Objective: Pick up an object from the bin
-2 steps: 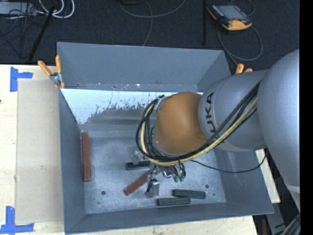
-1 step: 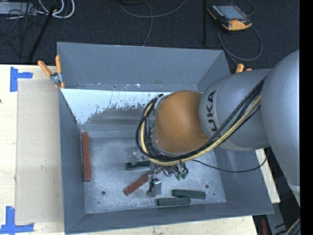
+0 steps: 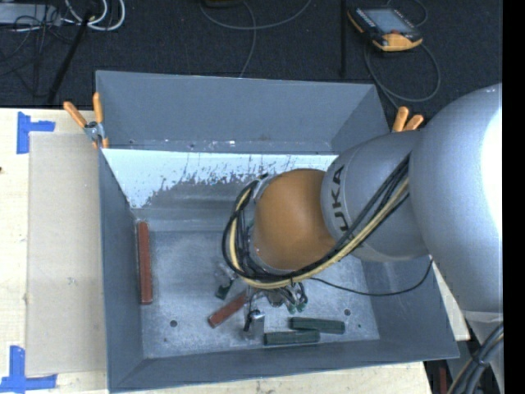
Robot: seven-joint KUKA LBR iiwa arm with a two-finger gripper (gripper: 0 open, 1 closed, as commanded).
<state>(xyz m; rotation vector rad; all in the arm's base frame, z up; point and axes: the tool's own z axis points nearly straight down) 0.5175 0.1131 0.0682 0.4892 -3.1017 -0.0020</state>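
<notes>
**Gripper low over the bin floor, a short stick just beside it**

We see the gripper (image 3: pixel 264 300) down near the floor of the bin (image 3: pixel 230 121), tucked under the arm's orange cover (image 3: pixel 287 220) and its loop of cables (image 3: pixel 238 245). Whether it is open or closed we cannot tell, since the cover and cables hide most of it, and we see nothing clearly held.

The nearest thing is a short reddish-brown stick (image 3: pixel 227 311), just beside the gripper on the side away from the arm and slightly toward the bin's near wall. Its long axis runs on a slant, with the upper end pointing at the gripper. We judge that any grasp of it turns on this: a small shift away from the arm, and jaws set across the slant rather than along it.

On the gripper's other side, toward the near wall, lie two dark green bars (image 3: pixel 316 325), close together and roughly parallel to that wall. A small dark piece (image 3: pixel 221 288) sits near the stick. A long reddish-brown bar (image 3: pixel 145 263) lies well apart, beyond the stick.

A pale bit directly below the gripper is too tangled in shadow to name.
</notes>
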